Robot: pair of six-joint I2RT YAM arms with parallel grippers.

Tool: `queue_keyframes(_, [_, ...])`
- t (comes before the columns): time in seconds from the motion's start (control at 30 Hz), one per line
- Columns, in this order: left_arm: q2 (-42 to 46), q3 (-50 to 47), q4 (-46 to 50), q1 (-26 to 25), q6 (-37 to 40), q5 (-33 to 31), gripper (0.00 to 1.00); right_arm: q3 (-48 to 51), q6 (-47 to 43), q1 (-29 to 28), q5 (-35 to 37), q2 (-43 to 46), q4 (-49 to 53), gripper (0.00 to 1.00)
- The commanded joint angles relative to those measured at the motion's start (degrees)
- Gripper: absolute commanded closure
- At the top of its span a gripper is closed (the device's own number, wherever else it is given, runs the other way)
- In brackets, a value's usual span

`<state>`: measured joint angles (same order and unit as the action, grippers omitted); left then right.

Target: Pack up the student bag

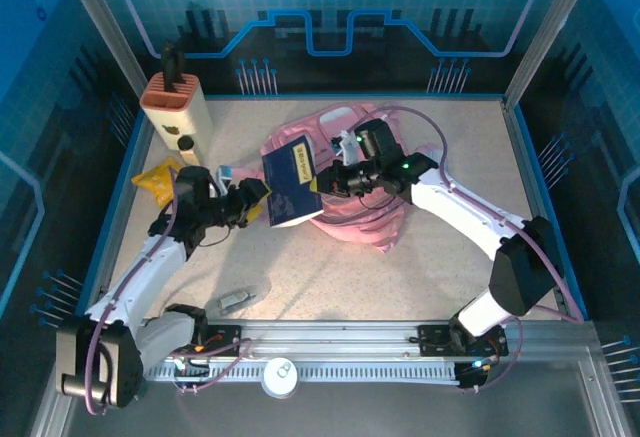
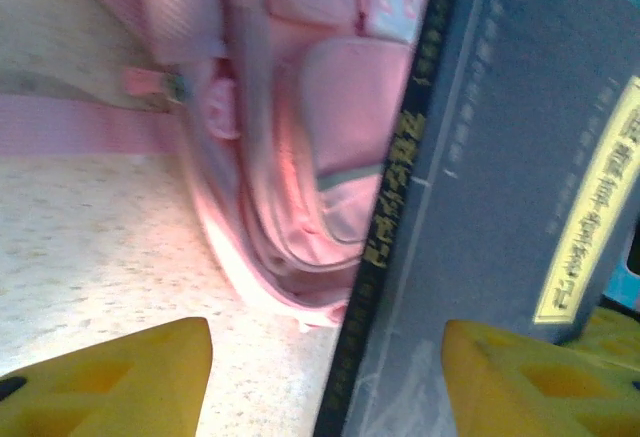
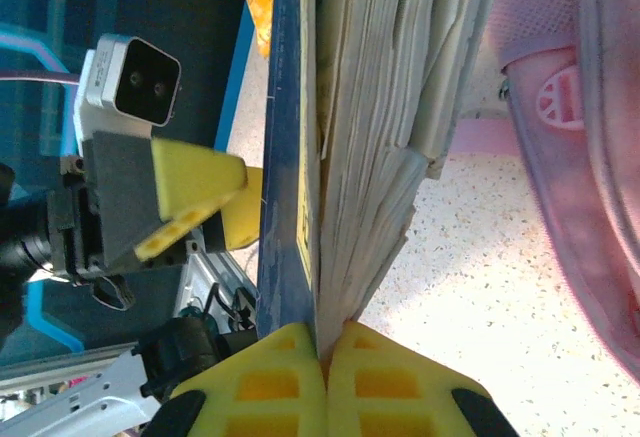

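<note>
the bag (image 1: 350, 217) is seen lying flat near the middle of the table (image 1: 420, 277) in the top view, with its straps spread toward 12 o'clock. a blue book (image 1: 288, 179) is held tilted over the bag's 9 o'clock side.

the right pincer (image 1: 322, 183) is placed at the book's 3 o'clock edge. in the right wrist view the right pincer (image 3: 325, 352) is seen fully closed, its two yellow pads pressed together at 6 o'clock, with the book (image 3: 290, 107) pinched at its lower edge between them. the pages are fanned loose toward 1 o'clock, and the bag (image 3: 600, 157) is seen at 3 o'clock on the speckled surface.

the left pincer (image 1: 258, 195) is set at the book's 9 o'clock edge. in the left wrist view the left pincer (image 2: 325, 357) is seen partly open, and the book's (image 2: 520, 207) spine is passed between the pads. the 5 o'clock pad is laid against the cover, while the 7 o'clock pad is kept apart from the spine. whether any pressure is put on the book cannot be told. the bag (image 2: 300, 137) is seen beyond the spine at 11 o'clock. in the right wrist view the left pincer (image 3: 225, 207) is seen at 9 o'clock, one pad close against the blue cover.

a yellow packet (image 1: 158, 179) is seen at the table's 9 o'clock side, and a cream holder (image 1: 180, 112) at 10 o'clock.
</note>
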<state>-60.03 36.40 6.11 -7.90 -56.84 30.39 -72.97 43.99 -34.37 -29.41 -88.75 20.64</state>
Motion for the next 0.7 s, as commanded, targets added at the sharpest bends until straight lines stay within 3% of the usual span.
queue_keyframes(0.0, [-2.59,2.59,-9.11,-3.30,-3.37,2.75,0.46,1.44,1.25,1.72,-4.49,3.34,-3.49,1.00])
queue_keyframes(0.13, [-5.29,4.11,-14.08,-6.75,-5.20,3.17,0.63,3.10,1.67,3.16,-4.60,4.45,-4.01,1.00])
queue_keyframes(0.4, [-6.20,5.83,-17.36,-9.06,-6.53,2.22,0.91,6.45,2.33,5.07,-5.32,6.28,-5.52,1.00])
queue_keyframes(0.5, [-6.11,6.78,-18.29,-9.40,-7.25,1.78,0.97,7.76,2.40,5.92,-5.53,7.32,-5.27,0.82])
queue_keyframes(0.53, [-6.07,7.24,-18.63,-9.65,-7.71,1.44,0.99,8.35,2.57,6.36,-5.69,7.91,-5.16,0.72])
queue_keyframes(0.67, [-6.20,9.91,-19.56,-11.72,-8.23,-0.41,1.00,11.37,4.05,8.76,-7.98,10.27,-4.88,0.45])
